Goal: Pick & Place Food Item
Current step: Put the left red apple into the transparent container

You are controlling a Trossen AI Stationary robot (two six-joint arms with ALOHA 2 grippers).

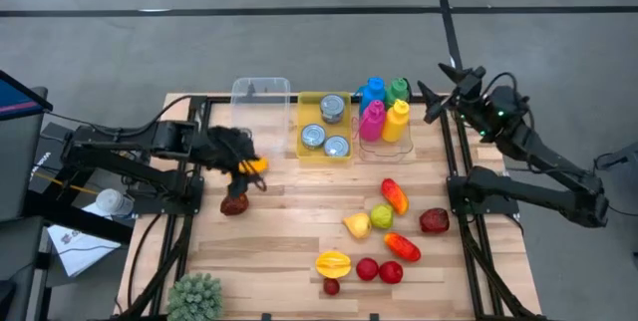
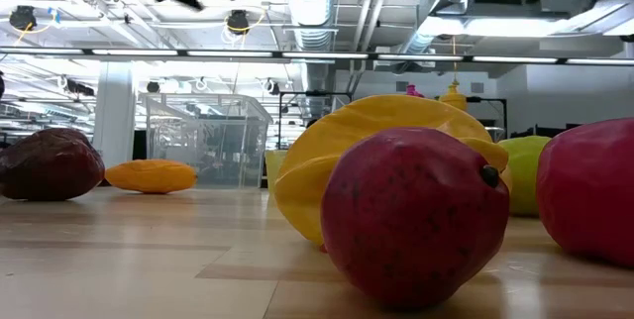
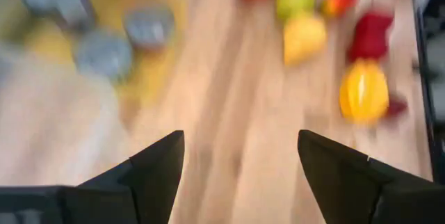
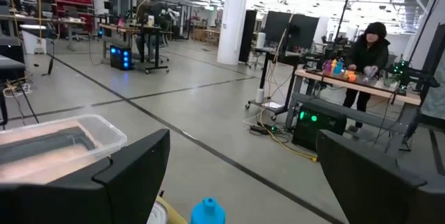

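My left gripper is hovering, fingers apart, over a smooth orange oval fruit near the wooden table's left edge. My right gripper is waiting, fingers spread, above the far right corner.

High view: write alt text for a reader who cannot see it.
Left gripper, fingers open, hovers above an orange fruit on the wooden table, a dark red fruit nearby. Right gripper waits raised beside the bottles; more fruit lies scattered centre-right.
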